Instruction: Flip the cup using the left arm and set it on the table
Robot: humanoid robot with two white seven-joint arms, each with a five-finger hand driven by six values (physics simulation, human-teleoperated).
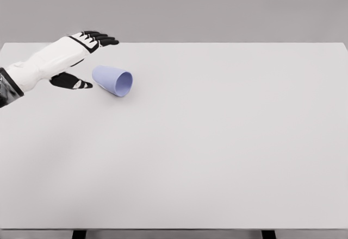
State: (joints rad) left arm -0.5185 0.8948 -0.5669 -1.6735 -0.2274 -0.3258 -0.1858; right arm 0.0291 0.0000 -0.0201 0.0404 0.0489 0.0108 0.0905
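A pale blue cup [113, 80] lies on its side on the white table [217, 141], its open mouth facing the lower right. My left hand [87, 60] hovers just left of the cup's closed base, fingers [100, 38] spread above and behind it, thumb [73, 81] pointing at the base. It is open and holds nothing. A small gap separates the thumb tip from the cup.
The table's far edge runs just behind the hand. Two dark table legs [79, 234] show below the near edge.
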